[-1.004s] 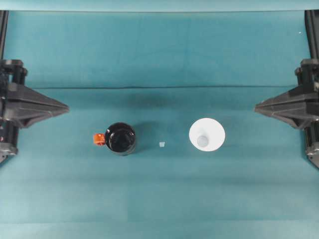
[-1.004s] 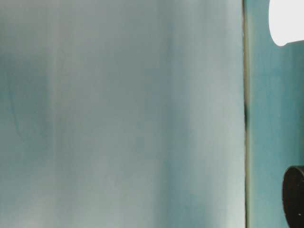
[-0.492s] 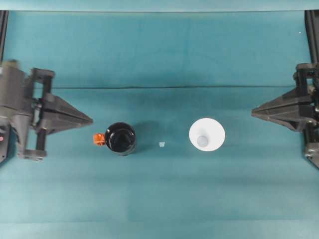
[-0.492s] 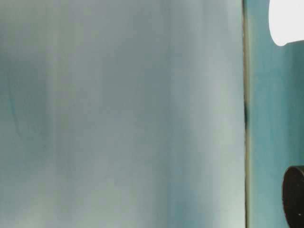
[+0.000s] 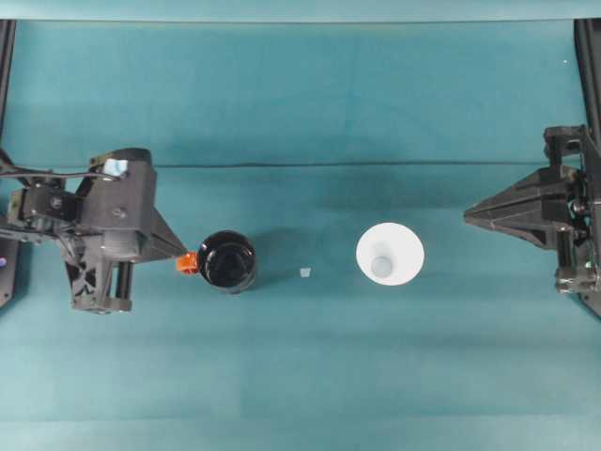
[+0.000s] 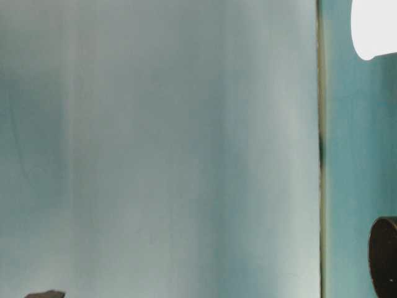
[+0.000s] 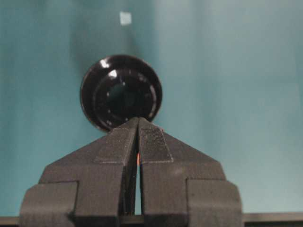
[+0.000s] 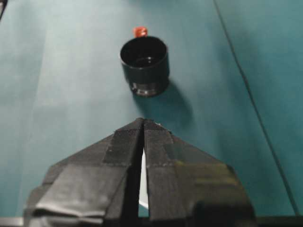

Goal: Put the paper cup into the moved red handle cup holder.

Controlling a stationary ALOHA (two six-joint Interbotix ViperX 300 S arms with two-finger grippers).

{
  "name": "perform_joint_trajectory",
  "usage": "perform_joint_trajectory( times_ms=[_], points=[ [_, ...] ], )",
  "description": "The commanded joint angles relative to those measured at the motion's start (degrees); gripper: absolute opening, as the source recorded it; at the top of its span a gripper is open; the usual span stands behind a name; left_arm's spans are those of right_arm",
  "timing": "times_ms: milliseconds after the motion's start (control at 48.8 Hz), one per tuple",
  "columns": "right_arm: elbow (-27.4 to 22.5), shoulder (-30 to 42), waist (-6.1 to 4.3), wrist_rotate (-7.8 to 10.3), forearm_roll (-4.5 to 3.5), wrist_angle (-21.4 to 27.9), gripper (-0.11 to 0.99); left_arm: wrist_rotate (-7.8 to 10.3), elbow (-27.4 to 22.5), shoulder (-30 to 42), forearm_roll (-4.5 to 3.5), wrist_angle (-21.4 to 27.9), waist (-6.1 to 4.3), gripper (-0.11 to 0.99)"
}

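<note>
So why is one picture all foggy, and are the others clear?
The table-level view is mostly a hazy, out-of-focus wash, with the glossy black round cup holder blurred at its edge. The overhead view is sharp, the white paper cup crisp. In the left wrist view the holder glints with small highlights.

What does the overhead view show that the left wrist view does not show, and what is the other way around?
Overhead view: the paper cup standing upright on the teal table, apart from the holder, and the right gripper at the right side, its jaws closed. Also the orange-red handle tab seen whole, with the left gripper tip at it.

Left wrist view: the ribbed inner floor of the red handle cup holder, seen close just beyond the closed fingers.

Both: the holder, the left gripper, a small pale scrap on the table past the holder.
</note>
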Motion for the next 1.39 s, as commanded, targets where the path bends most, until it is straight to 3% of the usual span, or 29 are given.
perform_joint_trajectory(
  times_ms=[0,533,615,820,881,1168,1373],
  points=[
    [-1.3,0.4,-0.09,0.62,0.09,-0.3,-0.08,-0.09,-1.7,0.3,0.09,0.7,-0.09,0.02],
    [-1.3,0.4,-0.18,0.62,0.09,-0.3,-0.08,-0.35,-1.6,1.7,0.18,2.8,0.44,0.05],
    [-1.3,0.4,-0.26,0.62,0.09,-0.3,-0.08,-1.14,-1.7,2.4,0.26,2.5,0.44,0.17],
    [-1.3,0.4,-0.18,0.62,0.09,0.2,-0.08,-1.76,-1.0,4.3,0.18,1.8,1.05,0.77],
    [-1.3,0.4,-0.18,0.62,0.09,0.3,-0.08,-1.76,-1.0,5.2,0.26,1.8,1.05,0.89],
    [-1.3,0.4,-0.18,0.62,0.09,0.4,-0.08,-1.67,-0.1,11.0,0.18,1.3,2.02,0.89],
    [-1.3,0.4,-0.26,0.62,0.09,0.4,-0.08,-1.76,0.9,14.7,0.26,-1.9,2.20,0.89]
  ],
)
